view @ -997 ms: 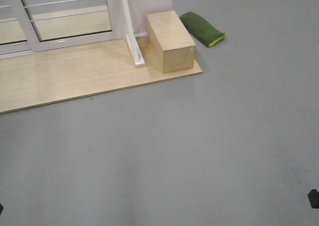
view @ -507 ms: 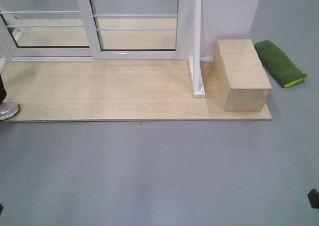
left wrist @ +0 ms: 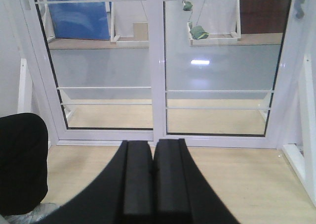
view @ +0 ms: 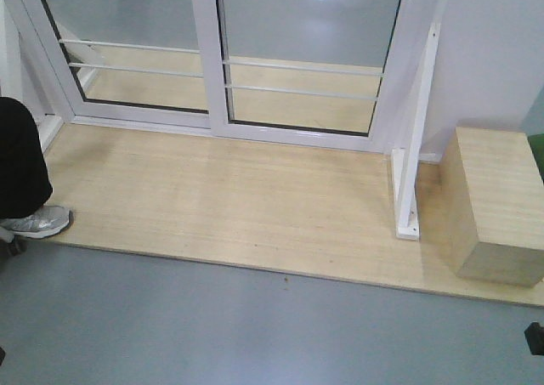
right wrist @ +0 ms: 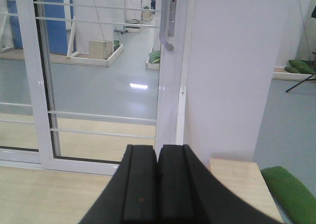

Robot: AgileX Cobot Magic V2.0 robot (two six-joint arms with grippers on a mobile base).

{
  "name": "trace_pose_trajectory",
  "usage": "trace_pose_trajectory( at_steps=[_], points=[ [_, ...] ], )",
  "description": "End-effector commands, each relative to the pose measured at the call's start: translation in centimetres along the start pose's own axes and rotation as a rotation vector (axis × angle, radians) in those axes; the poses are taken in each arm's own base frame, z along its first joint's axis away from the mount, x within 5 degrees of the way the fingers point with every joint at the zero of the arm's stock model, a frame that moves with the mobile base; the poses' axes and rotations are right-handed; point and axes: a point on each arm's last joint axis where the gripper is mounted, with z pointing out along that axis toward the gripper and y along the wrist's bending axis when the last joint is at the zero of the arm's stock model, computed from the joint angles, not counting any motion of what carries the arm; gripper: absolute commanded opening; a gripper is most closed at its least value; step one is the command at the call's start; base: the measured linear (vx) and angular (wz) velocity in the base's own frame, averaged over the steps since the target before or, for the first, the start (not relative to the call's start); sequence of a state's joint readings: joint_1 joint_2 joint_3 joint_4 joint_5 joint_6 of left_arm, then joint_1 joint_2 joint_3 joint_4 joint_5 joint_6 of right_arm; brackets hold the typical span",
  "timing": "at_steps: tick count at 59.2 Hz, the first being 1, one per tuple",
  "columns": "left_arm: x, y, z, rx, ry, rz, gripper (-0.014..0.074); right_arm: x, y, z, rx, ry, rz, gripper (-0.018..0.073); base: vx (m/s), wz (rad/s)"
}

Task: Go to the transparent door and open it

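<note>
Approach nearly wrapped up here. The transparent door (view: 306,28) filled the top of the front view, and the wooden platform (view: 212,206) lay at its foot. The door looked fully shut, its handle stile tight against the white wall to its right. So the driving part seemed close to done, and the opening part had not begun.

The pull handle (right wrist: 165,42) showed high in the right wrist view, well ahead of the right hand (right wrist: 158,184), whose fingers were pressed together with nothing between them. The left hand (left wrist: 153,184) was likewise closed and empty, aimed at the middle stile where the door met the panel (view: 127,28) to its left. Neither hand touched the door.

What was left, by my reading: close the last gap, raise and spread a hand at the handle, grip it, and slide the door leftward. A person's shoe (view: 38,222) stood left of the door, and a wooden box (view: 497,206) sat to its right.
</note>
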State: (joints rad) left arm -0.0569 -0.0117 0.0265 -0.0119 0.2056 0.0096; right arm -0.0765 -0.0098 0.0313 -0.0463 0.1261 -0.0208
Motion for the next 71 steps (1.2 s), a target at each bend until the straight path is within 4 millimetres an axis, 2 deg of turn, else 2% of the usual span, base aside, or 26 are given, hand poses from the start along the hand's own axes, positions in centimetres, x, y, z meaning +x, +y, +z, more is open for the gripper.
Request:
trace_pose_trajectory(
  at_steps=[1, 39, 71],
  points=[
    [0.22, -0.02, 0.13, 0.004, -0.064, -0.016, -0.0006, -0.44, 0.00, -0.07, 0.003, -0.087, -0.014, -0.0008, 0.55, 0.17],
    [0.22, -0.02, 0.13, 0.004, -0.064, -0.016, -0.0006, -0.44, 0.00, -0.07, 0.003, -0.087, -0.014, -0.0008, 0.51, -0.06],
    [0.22, -0.02, 0.13, 0.004, -0.064, -0.016, -0.0006, -0.44, 0.00, -0.07, 0.003, -0.087, -0.014, -0.0008, 0.38, -0.14]
  ],
)
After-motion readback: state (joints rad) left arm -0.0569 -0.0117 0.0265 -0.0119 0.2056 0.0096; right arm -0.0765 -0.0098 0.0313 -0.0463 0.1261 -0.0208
